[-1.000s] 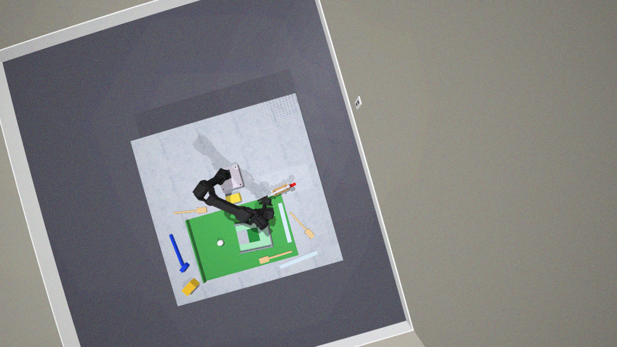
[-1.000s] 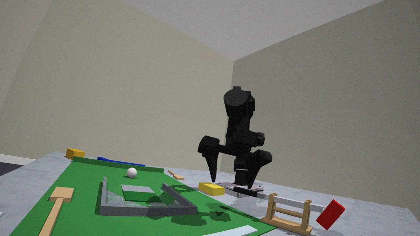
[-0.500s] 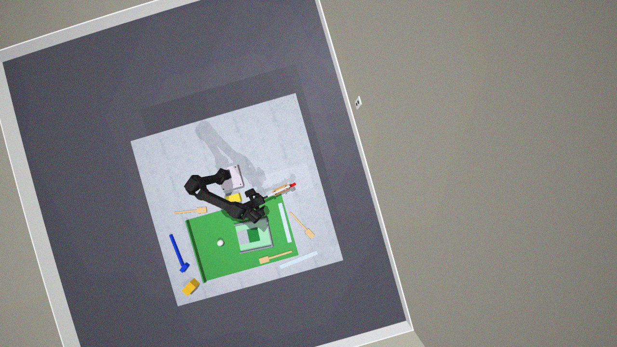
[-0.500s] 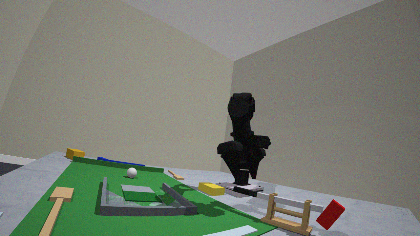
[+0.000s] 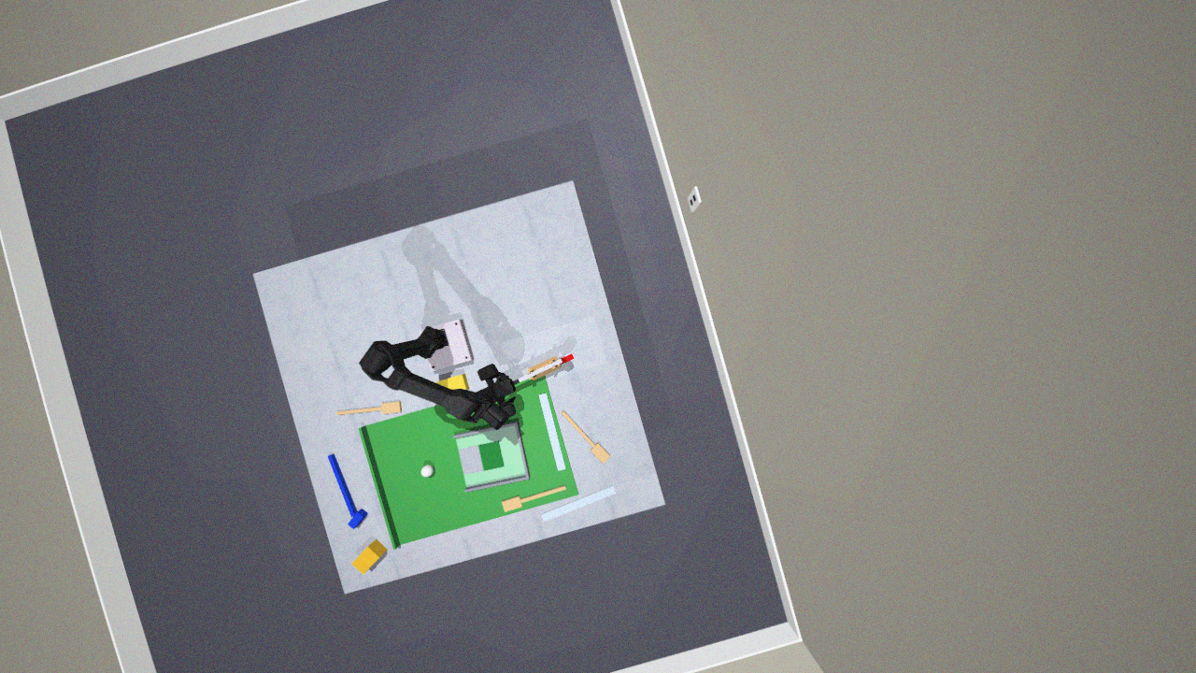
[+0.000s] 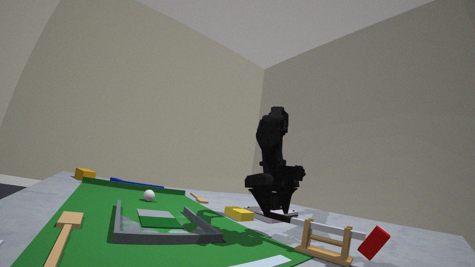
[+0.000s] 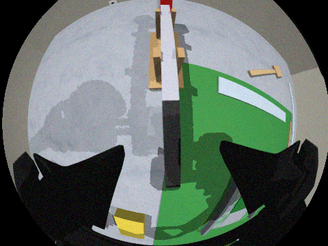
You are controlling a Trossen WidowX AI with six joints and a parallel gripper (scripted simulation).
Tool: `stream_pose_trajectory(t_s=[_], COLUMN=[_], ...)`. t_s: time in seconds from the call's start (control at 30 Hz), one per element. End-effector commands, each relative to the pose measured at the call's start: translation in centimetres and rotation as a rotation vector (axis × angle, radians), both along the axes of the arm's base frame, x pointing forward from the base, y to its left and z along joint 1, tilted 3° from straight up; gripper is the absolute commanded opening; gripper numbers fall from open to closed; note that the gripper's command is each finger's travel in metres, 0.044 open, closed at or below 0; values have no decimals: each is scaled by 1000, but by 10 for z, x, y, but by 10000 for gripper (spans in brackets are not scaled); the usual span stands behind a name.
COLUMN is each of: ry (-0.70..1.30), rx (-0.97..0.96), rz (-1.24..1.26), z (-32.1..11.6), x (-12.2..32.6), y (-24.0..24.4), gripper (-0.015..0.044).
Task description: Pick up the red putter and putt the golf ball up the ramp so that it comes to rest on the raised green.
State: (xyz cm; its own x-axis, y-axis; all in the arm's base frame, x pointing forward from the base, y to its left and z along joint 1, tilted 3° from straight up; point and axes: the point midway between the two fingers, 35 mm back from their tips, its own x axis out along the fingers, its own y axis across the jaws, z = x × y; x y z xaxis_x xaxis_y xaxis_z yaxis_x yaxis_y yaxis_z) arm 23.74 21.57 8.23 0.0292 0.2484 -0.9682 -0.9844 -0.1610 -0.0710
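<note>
The red putter's head [image 5: 567,358] [image 6: 373,243] sticks out past the wooden stand [image 6: 323,255] [image 7: 154,68] that bears its white shaft [image 6: 327,227] [image 7: 169,61]. Its black handle [image 7: 171,137] points back toward the arm. My gripper [image 6: 276,214] [image 7: 174,149] is open and empty, with its fingertips low on either side of the handle; whether they touch it is unclear. The white golf ball [image 5: 427,471] [image 6: 148,195] rests on the green mat [image 5: 443,514] [image 6: 99,192]. A grey ramp panel [image 5: 471,456] and a dark green square [image 5: 491,455] lie inside low grey walls [image 6: 166,238].
A yellow block [image 5: 455,382] [image 6: 239,213] [image 7: 130,223] sits by the arm's base, another block [image 5: 368,556] [image 6: 85,174] at the far corner. A blue putter [image 5: 341,485] [image 6: 139,183] and several wooden mallets lie around. A pale strip [image 5: 551,431] [image 7: 251,97] lies on the mat.
</note>
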Motion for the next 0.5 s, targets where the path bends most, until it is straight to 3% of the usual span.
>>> stream_pose_trajectory(t_s=[0.0,0.47], ry=[5,5], rx=[1,1], rz=[7,7], z=[-14,-29], x=[0,1], y=[0,0], gripper=[440,440])
